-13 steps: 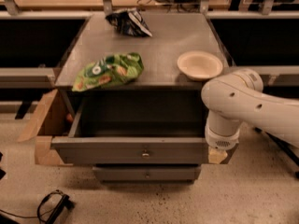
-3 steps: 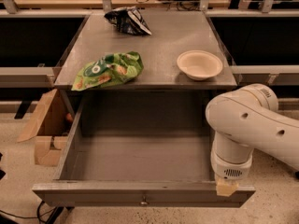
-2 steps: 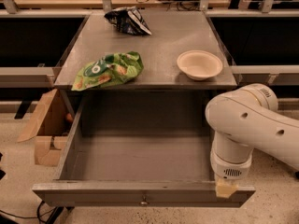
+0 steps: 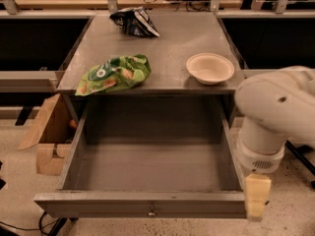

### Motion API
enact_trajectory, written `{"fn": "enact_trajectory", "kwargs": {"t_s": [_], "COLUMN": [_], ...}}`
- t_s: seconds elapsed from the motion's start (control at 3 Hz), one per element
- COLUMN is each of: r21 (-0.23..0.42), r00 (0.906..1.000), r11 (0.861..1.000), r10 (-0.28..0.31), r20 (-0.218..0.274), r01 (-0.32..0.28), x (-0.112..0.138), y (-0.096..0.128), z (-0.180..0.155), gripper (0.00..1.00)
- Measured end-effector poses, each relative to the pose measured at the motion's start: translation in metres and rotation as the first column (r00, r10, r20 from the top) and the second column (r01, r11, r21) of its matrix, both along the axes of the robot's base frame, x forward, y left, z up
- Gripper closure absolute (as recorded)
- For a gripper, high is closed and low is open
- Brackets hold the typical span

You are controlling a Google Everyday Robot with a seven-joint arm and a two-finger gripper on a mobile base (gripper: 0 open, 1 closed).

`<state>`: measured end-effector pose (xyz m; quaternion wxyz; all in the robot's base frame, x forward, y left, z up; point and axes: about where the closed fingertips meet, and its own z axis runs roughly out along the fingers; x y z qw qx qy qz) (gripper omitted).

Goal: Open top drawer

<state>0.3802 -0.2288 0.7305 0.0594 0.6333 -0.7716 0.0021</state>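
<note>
Grey cabinet top [image 4: 172, 48] — green chip bag [image 4: 114, 73], dark wrapper [image 4: 134, 21] and bowl [image 4: 210, 68] on it.
Top drawer [image 4: 147, 166] stands wide open below, knob [image 4: 151, 212] front-centre — gripper [image 4: 257, 200] at its right front corner, grip state can't tell.

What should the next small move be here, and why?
Probably lift the gripper away from the drawer and stop pulling. The drawer's whole grey floor is in view and its front stands well out from under the tabletop, so the opening looks done. The gripper sits at the front's right corner, far from the knob.
</note>
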Motion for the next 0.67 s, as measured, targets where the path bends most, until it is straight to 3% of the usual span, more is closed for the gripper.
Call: {"fn": "enact_trajectory", "kwargs": {"t_s": [0.33,0.67], "r21": [0.024,0.013], "r00": [0.9958,0.978], "r11": [0.999,0.997], "r10": [-0.027,-0.072], "r20": [0.087,0.196], "r01": [0.025,0.07], "x": [0.017,0.022], "y": [-0.041,-0.069], "z": [0.071,0.138], "gripper": [0.0,0.0]}}
